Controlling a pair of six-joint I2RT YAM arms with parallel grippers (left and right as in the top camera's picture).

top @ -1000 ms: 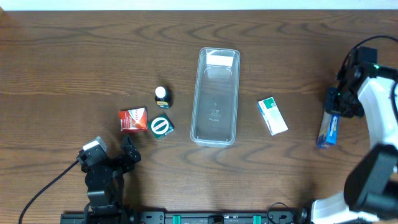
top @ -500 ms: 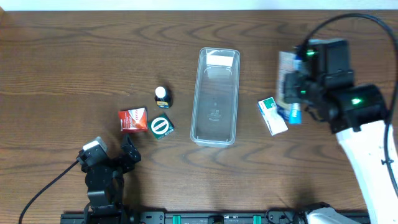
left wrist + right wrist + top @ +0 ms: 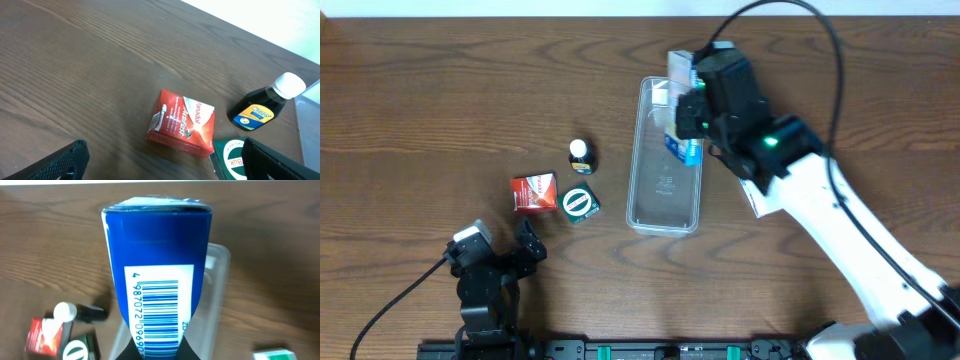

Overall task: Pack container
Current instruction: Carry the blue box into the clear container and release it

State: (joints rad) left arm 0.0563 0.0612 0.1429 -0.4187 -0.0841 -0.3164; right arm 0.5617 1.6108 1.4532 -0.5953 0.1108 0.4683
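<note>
Wood table (image 3: pixel 420 80): R gripper (image 3: pixel 156 354) pinching blue box (image 3: pixel 157 270), hovering over container (image 3: pixel 665 200) far end.

Right gripper (image 3: pixel 692 120) carried blue box (image 3: pixel 157 245) (from the right edge) over container (image 3: pixel 665 212).
</note>
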